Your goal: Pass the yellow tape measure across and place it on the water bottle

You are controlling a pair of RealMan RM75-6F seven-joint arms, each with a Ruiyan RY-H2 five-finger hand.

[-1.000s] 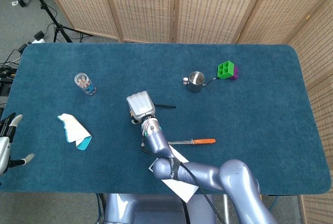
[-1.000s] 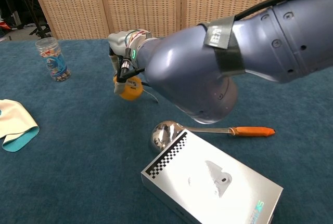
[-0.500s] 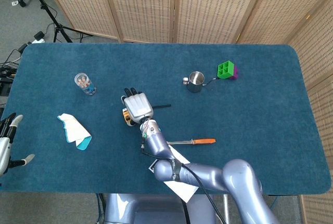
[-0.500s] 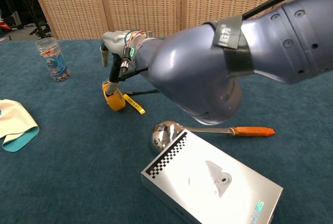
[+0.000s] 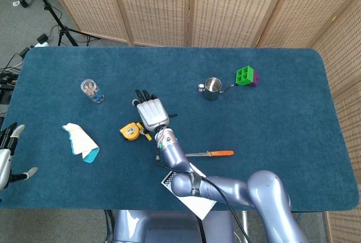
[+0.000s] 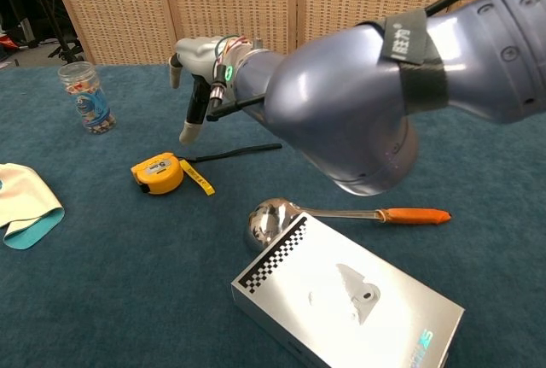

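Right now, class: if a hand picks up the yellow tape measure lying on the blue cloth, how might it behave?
The yellow tape measure looks like a rigid, compact case, probably liftable without flexing. It lies flat, so rolling seems unlikely. Its short yellow strap would probably dangle.

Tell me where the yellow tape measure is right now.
The yellow tape measure lies on the table, just left of the open right hand, which is not touching it. The cloth lies further left, the water bottle beyond.

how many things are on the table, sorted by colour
yellow: 1, tape measure
green and purple: 1, block
clear: 1, water bottle
white and teal: 1, cloth
silver: 3, cup, ladle, box
total: 7
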